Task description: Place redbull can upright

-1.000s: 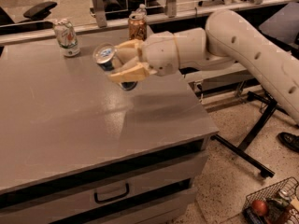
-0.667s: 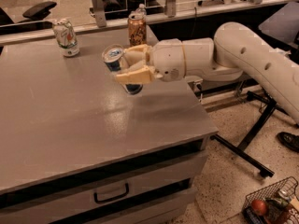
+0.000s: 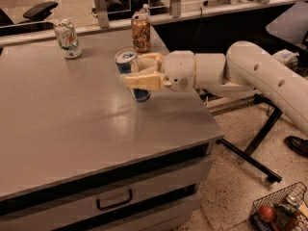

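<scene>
The redbull can (image 3: 130, 66) is a slim blue-and-silver can with a shiny silver top. It stands nearly upright, tilted slightly, a little right of the middle of the grey table (image 3: 62, 124). My gripper (image 3: 137, 71) reaches in from the right and is shut on the can's middle, one beige finger (image 3: 143, 81) in front, the other behind. The can's base is at or just above the tabletop; I cannot tell if it touches.
A white-and-green can (image 3: 67, 39) stands at the table's far left. An orange-brown can (image 3: 141, 31) stands at the far edge just behind the gripper. Drawers are below the table front. A wire basket (image 3: 279, 211) sits on the floor at right.
The gripper with the can has moved slightly right and down toward the tabletop, and the can has turned more upright. The other cans have not moved.
</scene>
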